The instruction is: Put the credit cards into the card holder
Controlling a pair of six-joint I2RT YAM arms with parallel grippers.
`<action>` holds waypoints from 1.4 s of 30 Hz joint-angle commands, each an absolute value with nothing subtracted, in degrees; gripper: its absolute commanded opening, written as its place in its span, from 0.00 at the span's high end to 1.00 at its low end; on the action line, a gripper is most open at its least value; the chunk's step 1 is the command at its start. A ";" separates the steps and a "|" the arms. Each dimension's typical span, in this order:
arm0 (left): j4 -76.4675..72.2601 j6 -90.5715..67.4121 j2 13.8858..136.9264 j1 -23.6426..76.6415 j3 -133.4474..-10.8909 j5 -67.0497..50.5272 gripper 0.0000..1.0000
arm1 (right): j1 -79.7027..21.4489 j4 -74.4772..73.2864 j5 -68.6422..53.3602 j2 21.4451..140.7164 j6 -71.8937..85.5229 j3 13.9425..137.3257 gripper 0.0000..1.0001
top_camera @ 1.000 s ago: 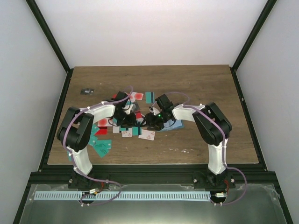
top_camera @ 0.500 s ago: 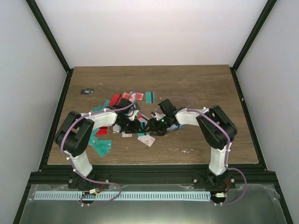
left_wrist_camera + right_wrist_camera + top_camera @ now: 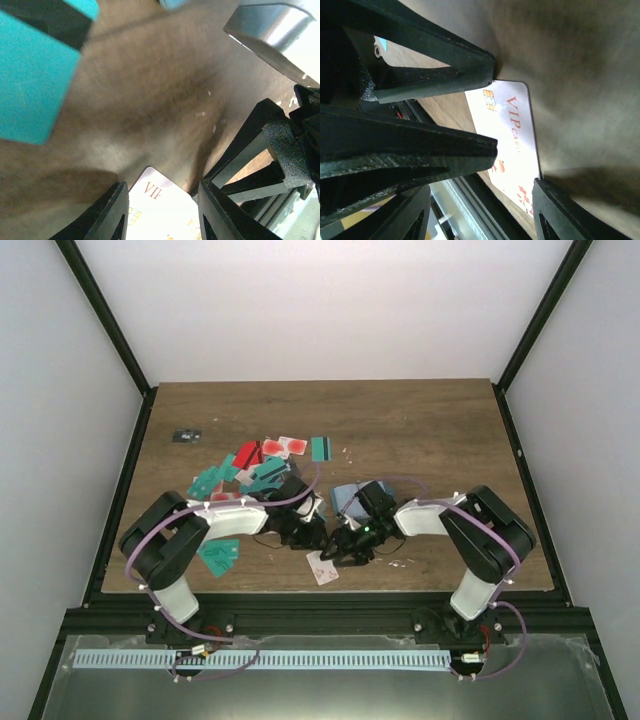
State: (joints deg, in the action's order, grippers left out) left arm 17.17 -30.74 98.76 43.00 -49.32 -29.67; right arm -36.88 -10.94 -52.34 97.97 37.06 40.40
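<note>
- A thin white-pink rectangular plastic card point(image 3: 512, 135), printed VIP with a gold chip and red blots, is lying flat on the brown wooden counter point(image 3: 430, 420). It is sitting close to the near edge, apart from the other cards.
- It is looking light, stiff and slick, and it is hugging the wood with no lifted edge. I am judging that a straight downward pinch is likely to skate off. The long edges, or a corner coaxed over the counter's lip, are offering the better hold.
- The black two-finger left pincer point(image 3: 160, 192) is hovering over the card's VIP end with its fingers spread apart, holding nothing.
- The black right pincer point(image 3: 477, 215) is facing it from the other side, also spread wide and straddling the card without gripping it. The two sets of fingers are crowding each other closely.
- The flat blue card holder point(image 3: 347, 498) is lying just behind the right pincer, near the card.
- Farther back and to the left, a loose heap of teal, red and white-pink cards point(image 3: 250, 468) is waiting. A few overlapping teal cards are lying beside the left arm.
</note>
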 commanded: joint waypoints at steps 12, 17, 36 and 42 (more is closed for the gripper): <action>24.24 -45.71 92.50 51.39 -40.08 -24.96 0.60 | -40.61 -12.46 -44.42 87.77 41.78 29.23 0.41; 25.53 -46.06 91.52 51.38 -41.24 -22.91 0.60 | -40.65 -16.65 -41.78 81.34 41.75 29.44 0.41; 30.32 -43.07 85.20 51.87 -45.65 -24.74 0.61 | -56.02 -3.33 -27.50 54.51 78.67 10.33 0.42; 28.58 -42.11 86.01 52.01 -45.34 -25.98 0.62 | -60.68 3.92 -20.33 58.24 85.57 8.17 0.45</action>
State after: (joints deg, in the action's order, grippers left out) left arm 29.45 -43.24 86.08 51.64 -44.80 -24.53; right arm -57.80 -1.28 -26.96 55.81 78.04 9.34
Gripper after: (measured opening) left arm 0.386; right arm 0.559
